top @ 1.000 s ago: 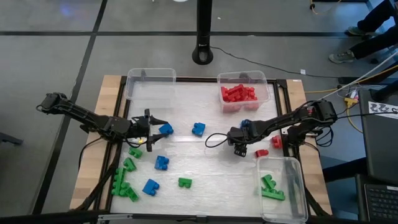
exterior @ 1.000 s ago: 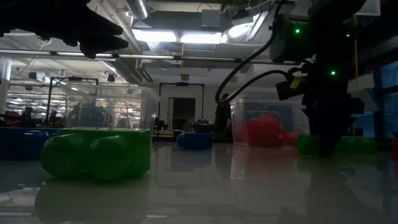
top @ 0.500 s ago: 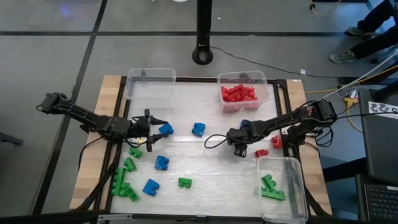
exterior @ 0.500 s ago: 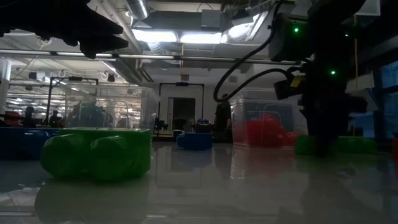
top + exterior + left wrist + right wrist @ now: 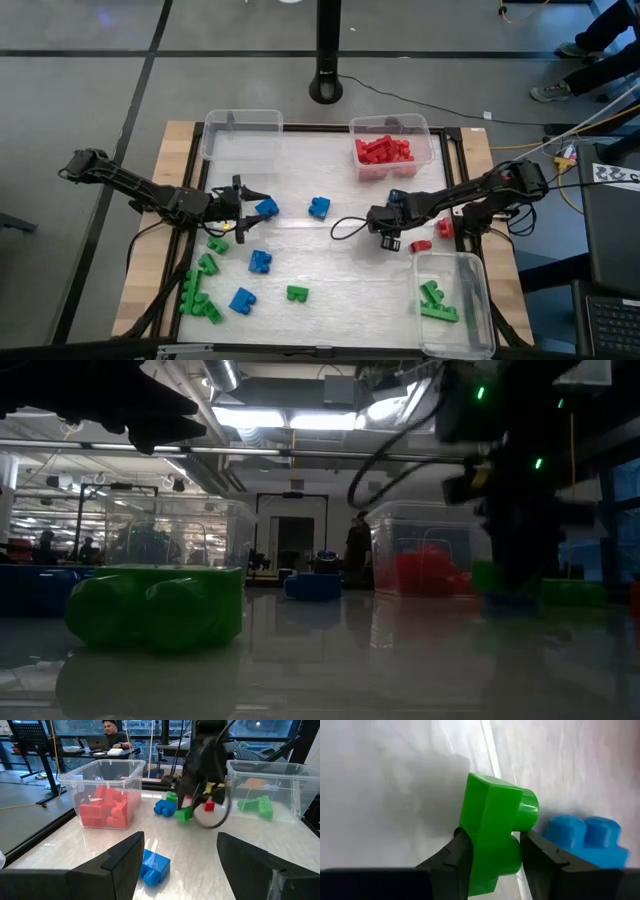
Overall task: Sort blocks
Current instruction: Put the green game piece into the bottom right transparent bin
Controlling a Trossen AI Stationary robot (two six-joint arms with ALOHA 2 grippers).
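— Blocks first: what differs from a second ago?

— Little on the table; the right gripper (image 5: pixel 490 851) was spread over a green block (image 5: pixel 492 832) near the table's middle-right, and now its fingers (image 5: pixel 451 857) pinch that block from both sides; in the left wrist view the block hangs clear of the tabletop (image 5: pixel 300 170); the left gripper (image 5: pixel 243 208) stays where it was, jaws spread, holding nothing.

— Where do the blocks lie against the jaws?

— The green one sits between the right fingers, with a blue block (image 5: pixel 590 840) just beside it; another blue block (image 5: pixel 266 208) lies just ahead of the left jaws.

— Counts?

— Three clear bins (image 5: pixel 242 122); one at the far left with no block visible in it, one at the far right with a heap of red blocks (image 5: pixel 383 150), too bunched to count, and one (image 5: pixel 470 275) at the near right with two green blocks (image 5: pixel 434 302); loose blue blocks, five; two loose red blocks (image 5: pixel 421 245); a green cluster (image 5: pixel 200 290) at the near left that I cannot count, plus one green block (image 5: pixel 297 293) alone and one behind the blue block near the right gripper.
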